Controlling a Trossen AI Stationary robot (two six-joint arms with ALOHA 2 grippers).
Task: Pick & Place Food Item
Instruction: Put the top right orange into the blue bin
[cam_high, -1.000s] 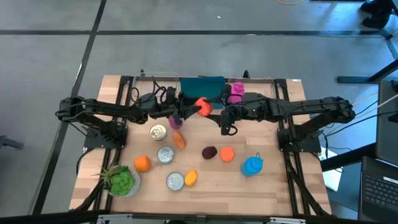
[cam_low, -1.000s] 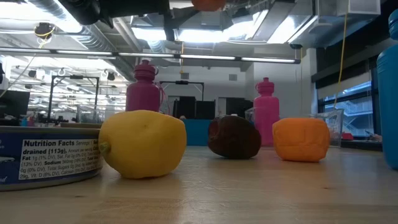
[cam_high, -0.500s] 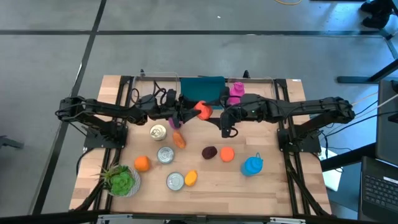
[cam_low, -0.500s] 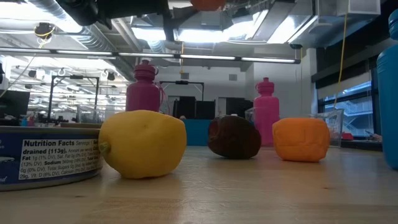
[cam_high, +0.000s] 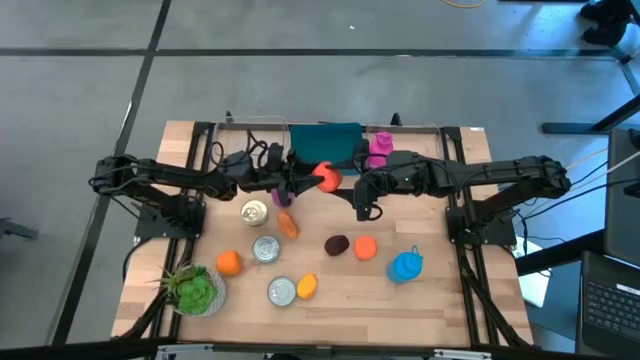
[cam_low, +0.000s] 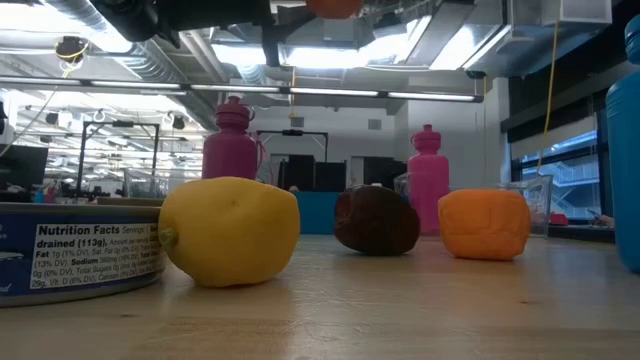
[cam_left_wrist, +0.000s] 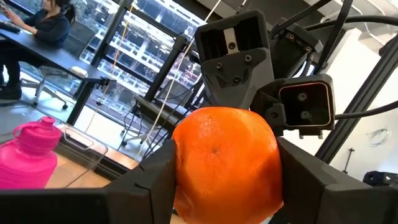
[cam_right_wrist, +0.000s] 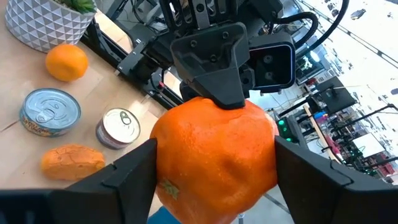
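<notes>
change since earlier frame: round orange fruit (cam_high: 326, 176) is sitting a touch closer to the left arm than a second ago; nothing else on the table is shifting
fruit position: hanging in the air over the back of the light wooden table (cam_high: 440, 290), just in front of the teal bin (cam_high: 325, 137), between the two arms' tips
fruit axis: near-spherical, so no clear long axis is showing; in the right wrist view a small green stem scar (cam_right_wrist: 168, 188) is facing down and toward that camera
left gripper (cam_high: 300, 181): reaching in from the left at the back of the table; its dark fingers (cam_left_wrist: 149, 180) are lying against both sides of the fruit, jaws about half spread and gripping it
right gripper (cam_high: 345, 180): meeting the fruit from the opposite side; its fingers (cam_right_wrist: 127, 174) are flanking the fruit close on both sides, jaws standing wide; whether they are actually pressing on it, cannot tell
handover state: both grippers are at the fruit at once
table, front half: yellow lemon (cam_low: 229, 245), dark brown round fruit (cam_low: 376, 221) and squarish orange piece (cam_low: 483, 224) are sitting in a row, apart from one another
cans: three silver tins, one (cam_high: 255, 211) just beside the orange carrot-like piece (cam_high: 288, 225)
other items: two magenta bottles (cam_low: 428, 179), blue jug (cam_high: 405, 265), small orange (cam_high: 229, 262) near the green potted plant (cam_high: 194, 291)
</notes>
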